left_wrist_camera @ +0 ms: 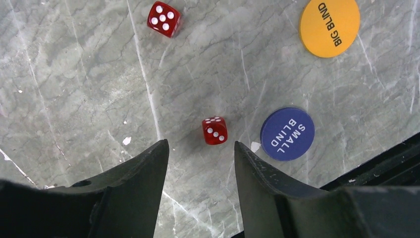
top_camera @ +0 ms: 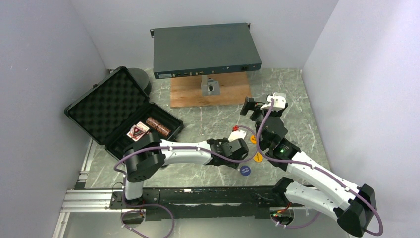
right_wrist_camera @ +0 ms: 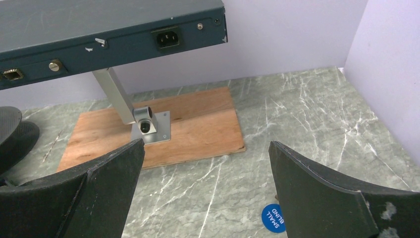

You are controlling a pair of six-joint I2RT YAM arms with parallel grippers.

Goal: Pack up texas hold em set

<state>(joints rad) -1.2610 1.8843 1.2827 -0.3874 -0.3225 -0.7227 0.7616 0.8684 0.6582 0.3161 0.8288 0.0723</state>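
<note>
The black foam-lined case [top_camera: 115, 106] lies open at the left, holding a card deck [top_camera: 137, 132] and a row of brown chips [top_camera: 158, 126]. My left gripper [top_camera: 234, 151] is open and empty, pointing down at the table. In the left wrist view [left_wrist_camera: 200, 148] a red die [left_wrist_camera: 214, 130] lies just ahead of the fingertips, with a second red die [left_wrist_camera: 163, 19] farther off. A blue SMALL BLIND button [left_wrist_camera: 287, 134] and a yellow BIG BLIND button [left_wrist_camera: 329, 27] lie to the right. My right gripper [top_camera: 253, 110] is open and empty in the right wrist view [right_wrist_camera: 205, 148], above another blue SMALL BLIND button [right_wrist_camera: 274, 218].
A grey rack unit [top_camera: 205, 49] stands on a metal post over a wooden board [top_camera: 210, 91] at the back. Side walls close in left and right. A black rail [top_camera: 198, 191] runs along the table's near edge. The blue button [top_camera: 244, 170] and yellow button [top_camera: 258, 157] lie between the arms.
</note>
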